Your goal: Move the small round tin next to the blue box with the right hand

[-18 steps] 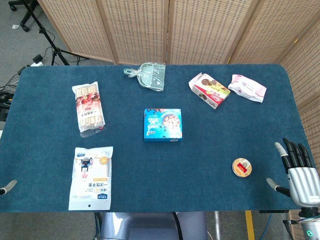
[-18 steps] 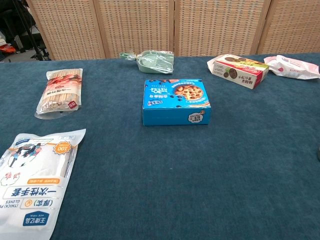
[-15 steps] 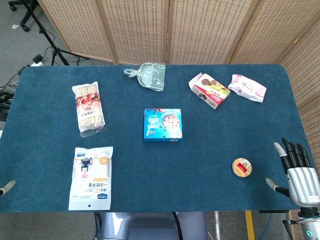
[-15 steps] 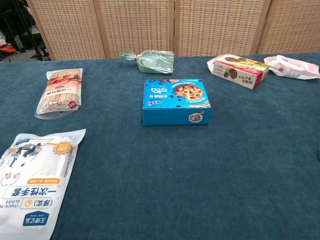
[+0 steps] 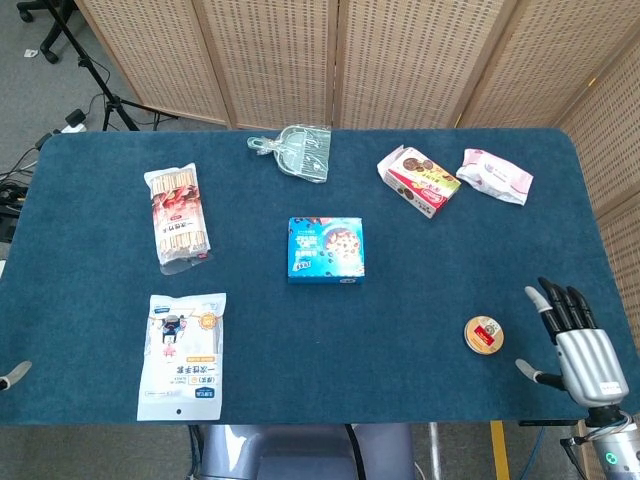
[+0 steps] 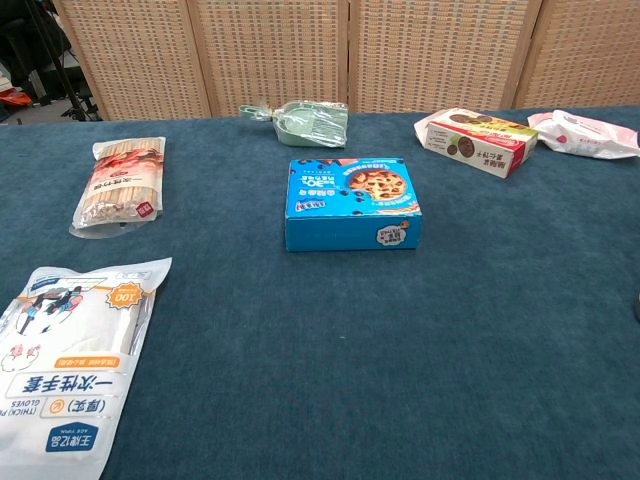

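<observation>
The small round tin [image 5: 484, 334], orange-topped, lies flat on the blue cloth near the table's front right. The blue box [image 5: 326, 250] sits mid-table, well left of the tin and farther back; the chest view shows this blue box [image 6: 350, 203] but not the tin. My right hand [image 5: 575, 340] hovers at the table's right front corner, just right of the tin and apart from it, fingers spread and holding nothing. Only a grey tip of my left hand [image 5: 14, 376] shows at the front left edge, so its pose is hidden.
A white glove pouch [image 5: 182, 355] and a bag of sticks [image 5: 177, 215] lie on the left. At the back are a wrapped green scoop [image 5: 300, 152], a cookie box [image 5: 419, 180] and a pink packet [image 5: 495, 176].
My right hand has shifted left, closer to the tin. Nothing on the table has moved.
</observation>
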Tool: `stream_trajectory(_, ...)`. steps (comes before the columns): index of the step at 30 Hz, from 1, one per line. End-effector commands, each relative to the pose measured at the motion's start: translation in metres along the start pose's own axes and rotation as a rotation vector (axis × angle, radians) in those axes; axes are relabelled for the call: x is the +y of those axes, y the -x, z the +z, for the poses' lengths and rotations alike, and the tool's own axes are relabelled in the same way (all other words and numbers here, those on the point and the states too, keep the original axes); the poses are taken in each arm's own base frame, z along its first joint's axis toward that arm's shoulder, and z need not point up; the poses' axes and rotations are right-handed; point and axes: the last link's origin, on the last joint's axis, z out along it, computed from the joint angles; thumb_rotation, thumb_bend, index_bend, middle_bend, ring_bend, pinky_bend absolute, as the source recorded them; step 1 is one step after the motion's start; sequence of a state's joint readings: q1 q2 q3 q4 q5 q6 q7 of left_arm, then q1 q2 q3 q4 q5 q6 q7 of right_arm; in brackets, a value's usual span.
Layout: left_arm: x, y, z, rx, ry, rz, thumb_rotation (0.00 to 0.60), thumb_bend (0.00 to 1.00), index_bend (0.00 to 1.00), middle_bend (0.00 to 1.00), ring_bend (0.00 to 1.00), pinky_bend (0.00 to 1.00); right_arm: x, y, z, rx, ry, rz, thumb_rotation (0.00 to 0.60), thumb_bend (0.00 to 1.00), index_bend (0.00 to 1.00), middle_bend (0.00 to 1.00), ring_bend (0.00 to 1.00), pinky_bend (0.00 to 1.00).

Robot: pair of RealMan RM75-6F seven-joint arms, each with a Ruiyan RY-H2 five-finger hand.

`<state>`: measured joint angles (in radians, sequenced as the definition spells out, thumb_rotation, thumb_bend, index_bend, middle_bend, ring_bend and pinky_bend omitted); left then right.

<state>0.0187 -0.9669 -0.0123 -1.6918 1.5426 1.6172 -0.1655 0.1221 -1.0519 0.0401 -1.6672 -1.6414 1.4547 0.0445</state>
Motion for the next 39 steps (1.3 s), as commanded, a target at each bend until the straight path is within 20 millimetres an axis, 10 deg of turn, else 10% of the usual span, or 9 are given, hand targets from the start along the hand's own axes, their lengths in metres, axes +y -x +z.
stream_trajectory(1,0.001,0.002,0.005,-0.006,-0.005,0.003,0.6,0.0,0.0,0.0,0.0,0.0,-0.007,0.009,0.023,-0.115,-0.101,-0.021,0.6,0.0,0.0,0.0,0.0,0.0)
stream_trajectory(22,0.001,0.008,0.015,-0.035,-0.029,0.027,0.6,0.0,0.0,0.0,0.0,0.0,0.006,0.065,0.079,-0.48,-0.068,-0.11,0.6,0.0,0.16,0.03,0.0,0.05)
stream_trajectory(32,0.001,0.008,0.016,-0.038,-0.032,0.023,0.6,0.0,0.0,0.0,0.0,0.0,0.025,0.089,0.084,-0.479,-0.025,-0.149,0.6,0.07,0.42,0.37,0.3,0.35)
stream_trajectory(39,0.0,0.008,0.017,-0.04,-0.035,0.019,0.6,0.0,0.0,0.0,0.0,0.0,0.018,0.086,0.087,-0.403,-0.062,-0.094,0.6,0.2,0.49,0.47,0.38,0.37)
